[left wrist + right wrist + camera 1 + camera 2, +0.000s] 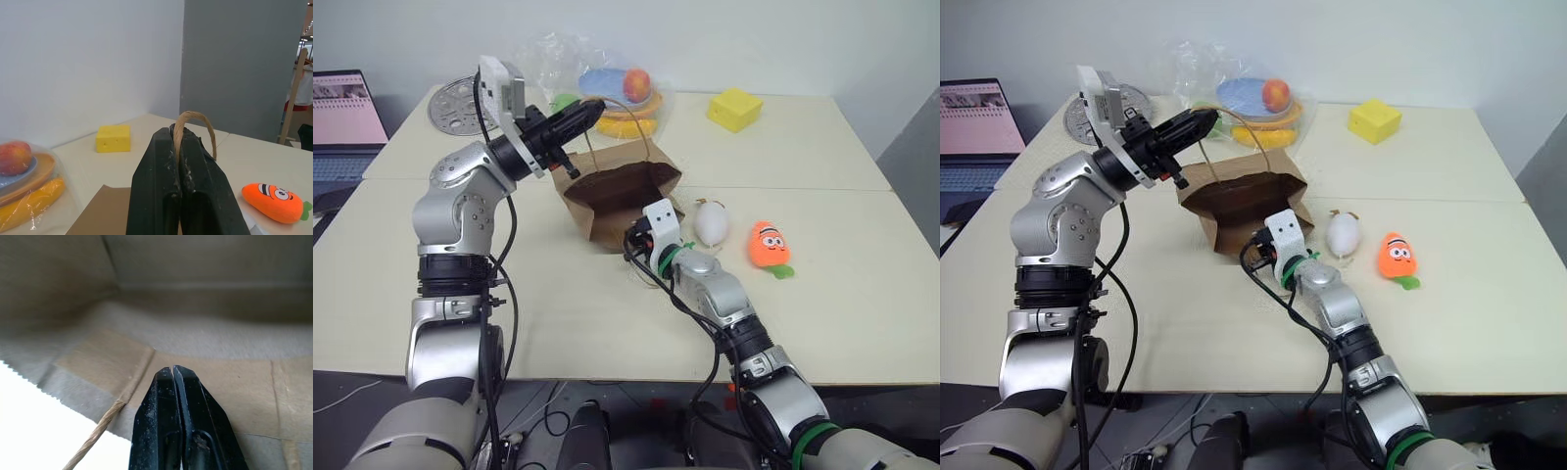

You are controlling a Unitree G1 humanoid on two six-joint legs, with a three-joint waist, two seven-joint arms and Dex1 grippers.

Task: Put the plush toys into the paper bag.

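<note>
The brown paper bag [617, 191] lies tilted on the table with its dark mouth facing me. My left gripper [592, 114] hangs above its far rim, shut on one twisted-paper handle [196, 121], whose loop sticks out past the fingertips. My right gripper [633, 241] is shut at the front lip of the bag's mouth, and the right wrist view looks into the bag's interior; the second handle's cord [95, 435] lies beside it. Two plush toys rest on the table right of the bag: a white egg-shaped one [711, 222] and an orange one with a face and green leaves [768, 245].
A yellow block [734, 109] sits at the back right. A clear plastic bag of plastic fruit [607, 86] stands behind the paper bag, with a grey round disc [453, 106] to its left. A laptop [347, 113] stands at the far left.
</note>
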